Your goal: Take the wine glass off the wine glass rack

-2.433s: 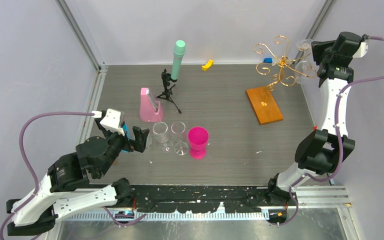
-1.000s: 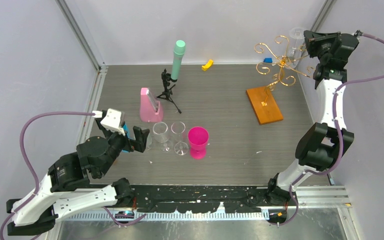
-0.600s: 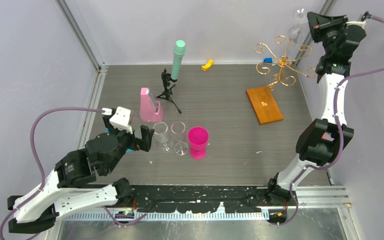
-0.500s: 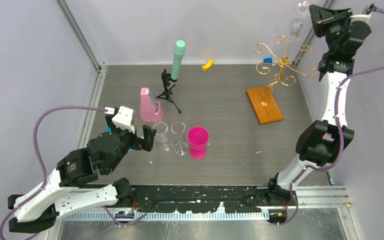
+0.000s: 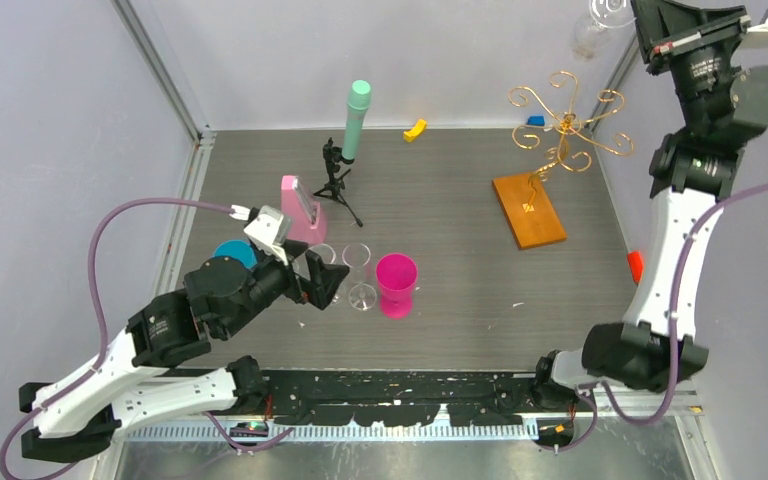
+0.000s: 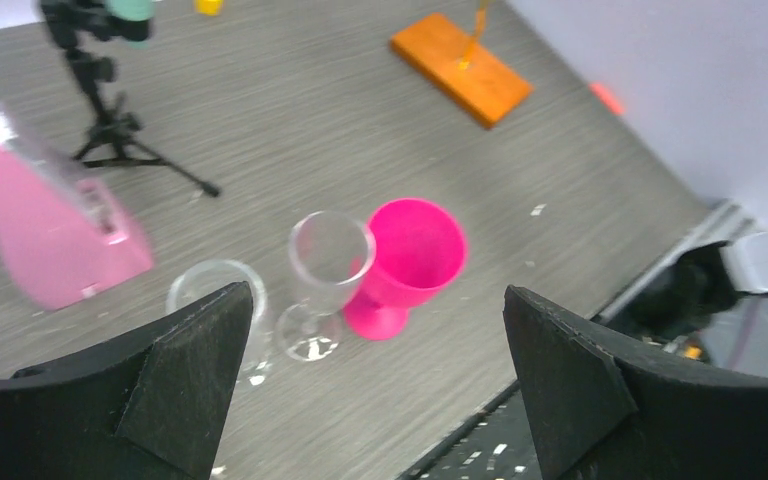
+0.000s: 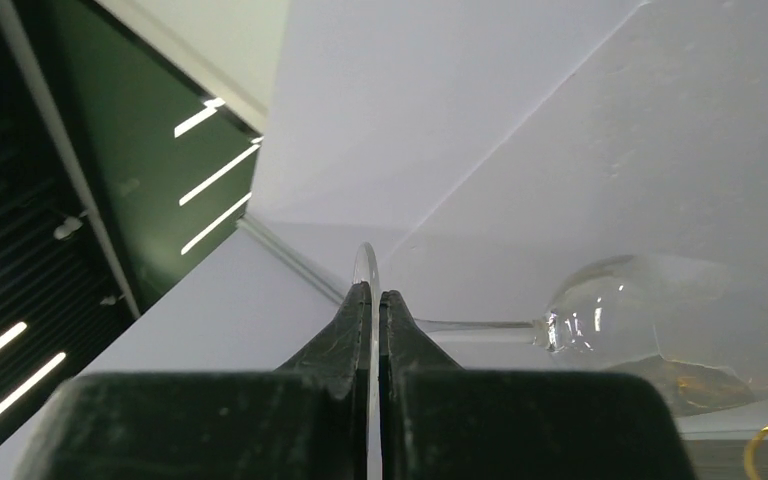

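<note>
Off the rack [image 5: 565,130]: lifted high above and behind it, well apart. Left to do, by judgement: set the wine glass [image 7: 650,320] down. Right arm [image 5: 680,215] stretched up toward the back corner. Right gripper [image 7: 373,300] pinched, apparently on the foot, bowl sideways. Left gripper [image 5: 318,283] wide, empty, near the pink goblet [image 5: 397,283].

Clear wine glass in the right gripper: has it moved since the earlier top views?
Yes. Clamped in the right gripper, the clear wine glass has risen well above the unmoved gold wire wine glass rack.
</note>
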Available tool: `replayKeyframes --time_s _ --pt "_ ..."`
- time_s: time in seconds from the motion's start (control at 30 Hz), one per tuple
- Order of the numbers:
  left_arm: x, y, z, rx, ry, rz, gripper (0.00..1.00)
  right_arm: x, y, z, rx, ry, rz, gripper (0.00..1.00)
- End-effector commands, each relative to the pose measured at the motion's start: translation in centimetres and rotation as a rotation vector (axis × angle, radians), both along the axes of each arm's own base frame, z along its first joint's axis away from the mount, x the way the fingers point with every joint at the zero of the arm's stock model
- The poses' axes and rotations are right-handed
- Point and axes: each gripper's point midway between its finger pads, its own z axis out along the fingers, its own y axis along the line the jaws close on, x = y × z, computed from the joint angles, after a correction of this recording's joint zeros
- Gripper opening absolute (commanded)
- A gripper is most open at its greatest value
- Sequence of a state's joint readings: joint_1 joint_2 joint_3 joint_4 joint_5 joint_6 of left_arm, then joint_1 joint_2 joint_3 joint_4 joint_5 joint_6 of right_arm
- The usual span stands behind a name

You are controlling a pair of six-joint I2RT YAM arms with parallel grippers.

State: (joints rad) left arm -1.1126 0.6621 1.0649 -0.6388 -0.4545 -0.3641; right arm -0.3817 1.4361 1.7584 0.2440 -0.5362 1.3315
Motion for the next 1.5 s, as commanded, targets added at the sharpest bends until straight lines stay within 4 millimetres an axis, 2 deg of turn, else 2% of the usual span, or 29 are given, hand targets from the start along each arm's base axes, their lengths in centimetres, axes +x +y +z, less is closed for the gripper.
replayKeyframes --time_s 0.0,0.07,0.1,0.13,0.17,0.2,0.23,0.27,0.3,0.43,0.53,0.6,0.8,0.93,1.0,1.23,1.33,1.47 --pt "-1.4 -3.9 3.3 -0.184 0.013 -0.148 1.00 -9.2 4.8 4.9 0.022 -0.158 0.167 0.00" --pt "-1.5 -5.2 3.3 -0.192 0.038 -0.181 1.00 -11.2 5.8 4.6 0.056 -0.153 0.216 0.00" --pt "-1.7 -5.9 3.5 -0.197 0.049 -0.200 1.00 -13.1 6.7 5.1 0.061 -0.171 0.243 0.00" --pt "-1.7 -6.6 3.6 -0.200 0.061 -0.221 1.00 -13.3 6.8 4.3 0.079 -0.151 0.252 0.00" --pt "-1.8 -7.3 4.0 -0.208 0.069 -0.242 1.00 -14.9 7.5 4.5 0.083 -0.159 0.269 0.00" --pt "-1.9 -8.0 4.2 -0.215 0.081 -0.262 1.00 -15.1 7.6 3.8 0.104 -0.137 0.280 0.00" --pt "-2.0 -8.8 4.4 -0.223 0.096 -0.295 1.00 -16.6 8.3 3.9 0.100 -0.144 0.291 0.00" --pt "-1.8 -9.3 4.8 -0.237 0.107 -0.302 1.00 -16.8 8.5 3.3 0.115 -0.123 0.305 0.01" --pt "-1.7 -10.0 5.2 -0.256 0.125 -0.326 1.00 -18.0 9.0 3.3 0.114 -0.127 0.314 0.01" --pt "-1.9 -12.8 8.5 -0.420 0.212 -0.492 1.00 -20.3 10.3 2.1 0.133 -0.085 0.356 0.00" --pt "-0.7 -14.2 10.9 -0.567 0.307 -0.588 1.00 -21.5 10.8 1.5 0.164 -0.067 0.364 0.00" --pt "1.0 -14.7 12.2 -0.667 0.369 -0.621 1.00 -22.4 11.1 0.9 0.177 -0.051 0.359 0.00" --pt "4.7 -16.2 13.9 -0.880 0.463 -0.694 0.98 -21.1 10.3 -2.6 0.310 0.069 0.375 0.00" --pt "4.9 -16.3 14.9 -0.882 0.349 -0.740 0.96 -18.7 9.6 -6.2 0.416 0.190 0.403 0.00" --pt "4.9 -16.0 14.7 -0.816 0.245 -0.721 0.96 -17.7 9.5 -8.4 0.445 0.259 0.402 0.00" --pt "5.0 -14.2 13.3 -0.491 -0.131 -0.651 0.94 -16.5 10.4 -13.6 0.436 0.430 0.389 0.00" --pt "4.1 -14.7 12.5 -0.397 -0.205 -0.738 0.91 -16.4 11.6 -15.0 0.439 0.476 0.432 0.00" --pt "2.9 -16.5 11.3 -0.334 -0.245 -0.857 0.85 -16.7 12.8 -15.8 0.432 0.510 0.471 0.01"
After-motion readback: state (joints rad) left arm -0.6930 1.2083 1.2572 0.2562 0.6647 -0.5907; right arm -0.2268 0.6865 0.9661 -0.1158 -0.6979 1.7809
